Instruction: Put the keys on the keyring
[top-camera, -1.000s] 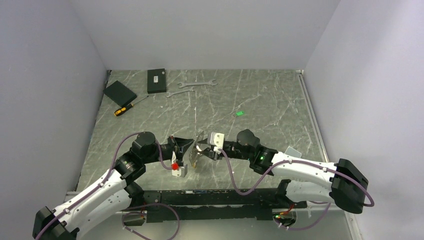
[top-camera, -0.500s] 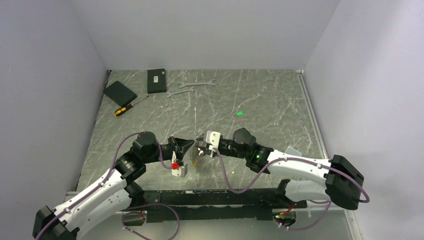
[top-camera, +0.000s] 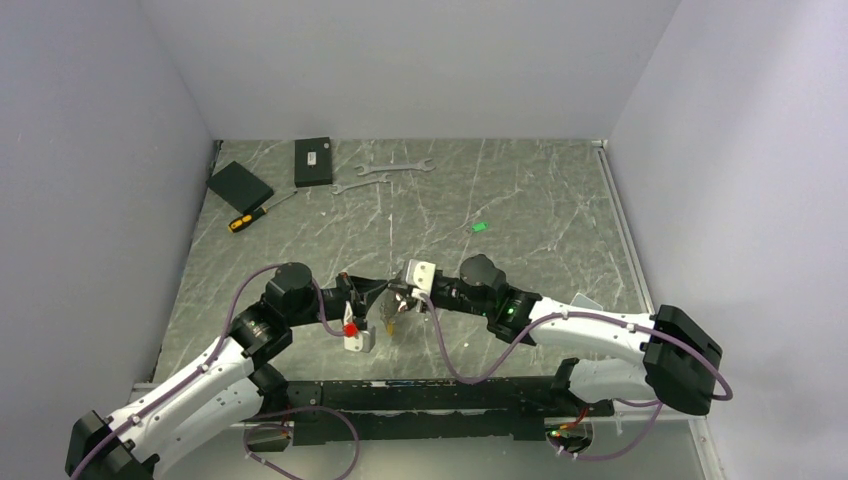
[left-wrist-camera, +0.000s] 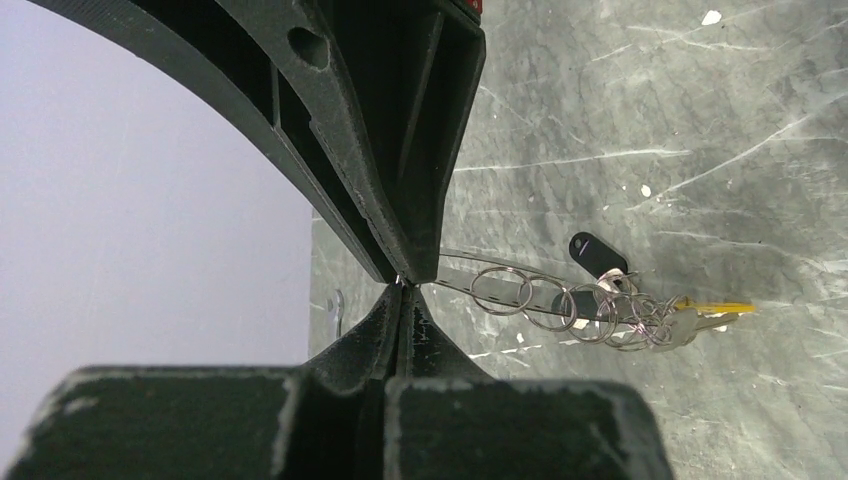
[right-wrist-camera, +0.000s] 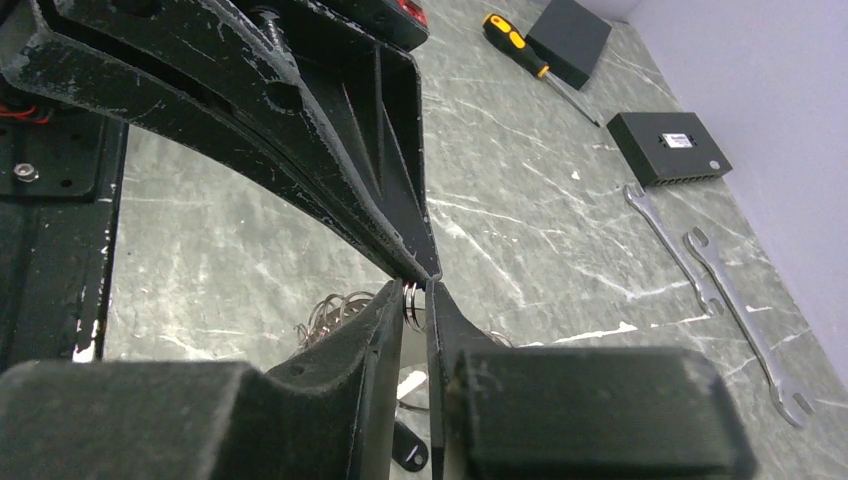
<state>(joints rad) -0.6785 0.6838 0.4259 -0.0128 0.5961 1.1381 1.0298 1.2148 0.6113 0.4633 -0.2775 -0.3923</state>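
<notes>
Keys (top-camera: 480, 227) hang above the grey worktop (top-camera: 560, 190), just left of centre in the overhead view and between both arms. From where I stand only their yellow tag shows, a small fleck; the silvery blades are too small to make out. The left fingers are holding them by the keyring.

The action is right there, where the two arms meet nose to nose. The left fingers (left-wrist-camera: 395, 200) are pressed tight together on the thin wire of the keyring (left-wrist-camera: 540, 300). It juts out to the right of the left wrist view, with a string of small rings, a black-headed key (left-wrist-camera: 596, 252) and a yellow tag (left-wrist-camera: 722, 307) hanging from it. Held up like that, seemingly off the surface, the ring is steadied so the other arm can work at it.

The right fingers (right-wrist-camera: 360, 340) stand at a narrow gap with a glint of metal between their tips; whether they actually clamp it I cannot tell. My guess is they mean to pry the coil apart — the keys already hang from the ring.
</notes>
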